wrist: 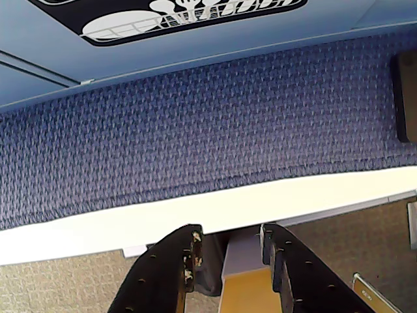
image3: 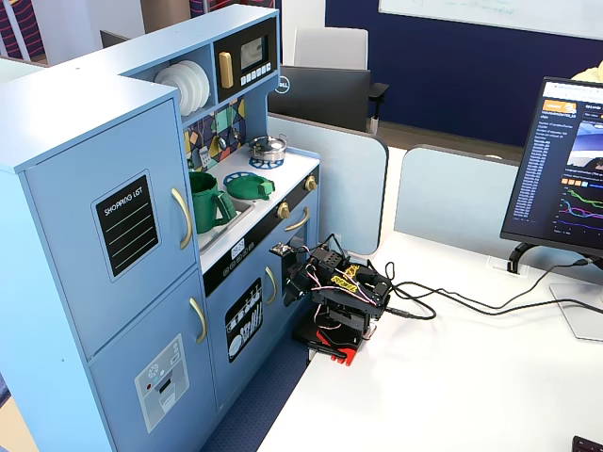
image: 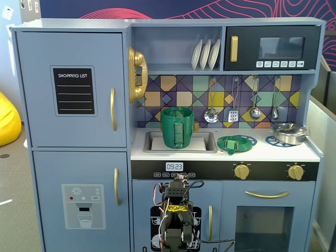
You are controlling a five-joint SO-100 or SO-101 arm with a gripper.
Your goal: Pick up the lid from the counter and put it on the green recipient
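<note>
1. The end effector (wrist: pixel 228 251) points down at the floor in the wrist view, its two black fingers (wrist: pixel 163 274) parted by a modest gap with nothing between them; blue carpet (wrist: pixel 215 130) and a white edge lie below it.
2. In a fixed view, the folded arm (image: pixel 176 215) sits low in front of the toy kitchen, well below the counter (image: pixel 273 152).
3. The green pot (image: pixel 177 127) stands upright in the counter's recessed sink (image: pixel 207 142).
4. The lid (image: pixel 234 143) lies on the counter just right of the sink, over a blue burner ring (image: pixel 251 139).
5. A silver pot (image: pixel 289 132) sits at the counter's right end on another burner ring.
</note>
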